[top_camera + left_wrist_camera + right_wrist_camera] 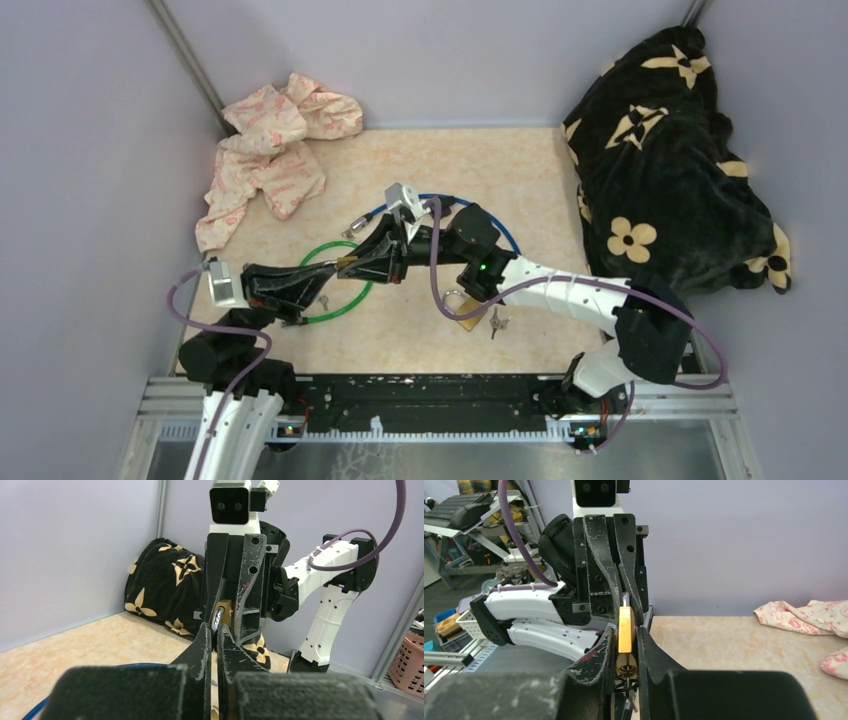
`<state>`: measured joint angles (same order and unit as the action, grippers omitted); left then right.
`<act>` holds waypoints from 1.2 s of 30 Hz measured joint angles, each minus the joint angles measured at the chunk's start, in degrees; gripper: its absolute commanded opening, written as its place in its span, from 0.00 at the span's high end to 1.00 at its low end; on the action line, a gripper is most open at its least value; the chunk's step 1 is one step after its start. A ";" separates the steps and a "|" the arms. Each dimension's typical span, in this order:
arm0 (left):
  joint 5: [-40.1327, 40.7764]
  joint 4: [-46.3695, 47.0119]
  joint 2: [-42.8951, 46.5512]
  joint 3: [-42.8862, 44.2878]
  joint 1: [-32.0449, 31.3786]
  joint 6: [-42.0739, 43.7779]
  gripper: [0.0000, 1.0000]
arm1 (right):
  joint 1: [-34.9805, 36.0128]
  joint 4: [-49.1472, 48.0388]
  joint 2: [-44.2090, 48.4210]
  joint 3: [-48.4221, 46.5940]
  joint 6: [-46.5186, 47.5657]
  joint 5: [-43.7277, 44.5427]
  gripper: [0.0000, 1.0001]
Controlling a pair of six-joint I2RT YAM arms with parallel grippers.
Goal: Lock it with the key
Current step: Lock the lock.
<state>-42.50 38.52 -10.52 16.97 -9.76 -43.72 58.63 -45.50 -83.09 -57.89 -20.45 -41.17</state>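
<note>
We saw the two arms meeting tip to tip over the middle of the surface (pixel 480 160). The right end effector (pixel 626 631) was closed narrowly on a brass padlock (pixel 626 647). One finger pressed each flat side, and the end with the keyhole faced back toward the right wrist camera. Something thin and dark hung under that end, but we could not make it out.

The left end effector (pixel 215 634) faced it head on with its fingers shut together at the padlock's far end. A thin silver piece showed between those fingers. We could not tell whether it was the shackle or a key, nor whether the fingers truly gripped it.

From above, the padlock sat over the upper edge of a green cable loop (pixel 345 305) lying on the surface. A blue cable loop (pixel 447 198) lay farther back, partly under the right arm. Nearer the right arm's base, a second padlock (pixel 465 318) rested on the surface with a bunch of keys (pixel 496 323) just beside it.

A pink patterned cloth (pixel 270 150) was bunched in the far left corner, and a black blanket (pixel 660 170) with pale flowers was heaped along the right wall.
</note>
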 measured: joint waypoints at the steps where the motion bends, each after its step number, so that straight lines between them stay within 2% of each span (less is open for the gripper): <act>1: 0.17 0.20 -0.33 -0.09 0.00 -0.17 1.00 | 0.00 -0.04 -0.20 -0.02 0.02 0.24 1.00; 9: 2.71 0.55 -1.07 -1.51 -1.25 -0.50 1.00 | -0.15 2.73 -0.37 -0.74 1.38 1.09 1.00; 10: 2.95 0.50 -1.09 -1.70 -1.36 -0.50 1.00 | -0.24 3.04 -0.35 -0.74 1.60 1.07 0.93; 11: 3.21 0.31 -1.09 -1.84 -1.42 -0.46 1.00 | -0.35 3.65 -0.31 -0.74 2.14 0.90 0.68; 13: 3.52 -0.57 -1.07 -1.95 -1.44 -0.50 1.00 | -0.74 6.43 0.04 -1.16 3.43 0.11 0.08; 14: 3.34 -1.07 -1.07 -1.95 -1.55 -0.46 1.00 | -0.72 8.41 0.07 -1.49 3.48 -0.85 0.02; 18: 1.11 -6.69 -0.83 -2.47 -1.29 -0.61 1.00 | -0.92 17.55 2.34 -0.46 6.34 -5.57 0.02; 22: -0.83 -9.55 0.44 -2.47 -0.68 0.02 1.00 | -5.64 26.86 10.45 4.07 9.62 -6.56 0.02; 24: -1.97 -10.47 0.81 -2.47 -0.59 0.63 1.00 | -6.95 30.95 13.31 4.35 11.67 -5.77 0.09; 29: -4.15 -12.39 0.85 -2.45 -0.57 2.21 1.00 | -6.99 36.57 16.09 4.17 15.96 -3.72 0.45; 36: -5.16 -13.88 0.85 -2.45 -0.39 2.91 1.00 | -6.99 40.54 12.22 0.96 17.03 -3.82 0.53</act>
<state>-47.66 24.64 -9.67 14.52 -10.15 -40.82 51.64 -4.95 -70.87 -56.93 -3.42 -44.99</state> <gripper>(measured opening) 0.015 0.505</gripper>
